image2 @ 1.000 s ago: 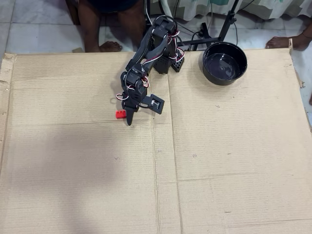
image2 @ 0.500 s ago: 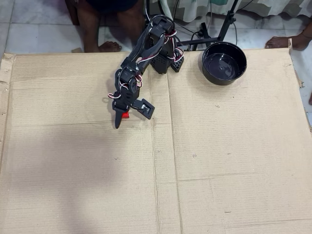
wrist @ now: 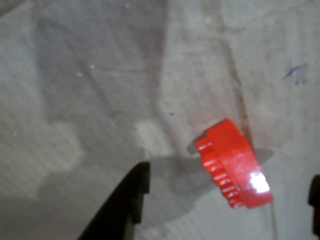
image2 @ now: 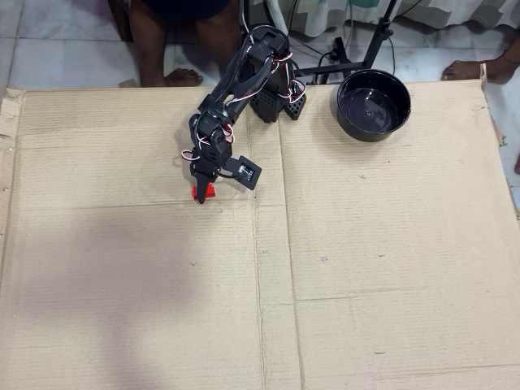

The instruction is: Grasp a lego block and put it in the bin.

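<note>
The red lego block point(wrist: 232, 162) lies on the cardboard, tilted, with its studs showing along one edge. In the wrist view my gripper point(wrist: 228, 179) is open and low over the surface. One black finger point(wrist: 129, 200) is left of the block and the other point(wrist: 315, 200) is at the right edge, so the block lies between them, apart from both. In the overhead view the gripper point(image2: 201, 188) points down at the block point(image2: 205, 192), left of centre. The bin, a glossy black bowl point(image2: 374, 134), stands empty at the back right, far from the gripper.
A large cardboard sheet point(image2: 325, 284) covers the floor, with fold lines across it. The arm's base point(image2: 272, 101) stands at the back edge. A person's feet point(image2: 183, 77) and a black stand point(image2: 370, 49) are beyond the back edge.
</note>
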You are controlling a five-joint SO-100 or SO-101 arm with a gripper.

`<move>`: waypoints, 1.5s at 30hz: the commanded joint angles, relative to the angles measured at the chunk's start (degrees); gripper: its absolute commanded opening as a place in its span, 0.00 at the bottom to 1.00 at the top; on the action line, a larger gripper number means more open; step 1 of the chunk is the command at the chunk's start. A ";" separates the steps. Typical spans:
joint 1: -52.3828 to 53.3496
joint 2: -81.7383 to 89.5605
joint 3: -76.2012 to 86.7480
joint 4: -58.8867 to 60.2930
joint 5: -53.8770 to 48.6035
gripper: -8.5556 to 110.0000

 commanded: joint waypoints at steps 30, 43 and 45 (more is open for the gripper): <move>1.41 -5.01 -0.53 -20.65 -0.53 0.07; -2.64 5.19 1.32 -16.44 0.00 0.07; -4.48 8.09 2.37 -15.38 0.18 0.07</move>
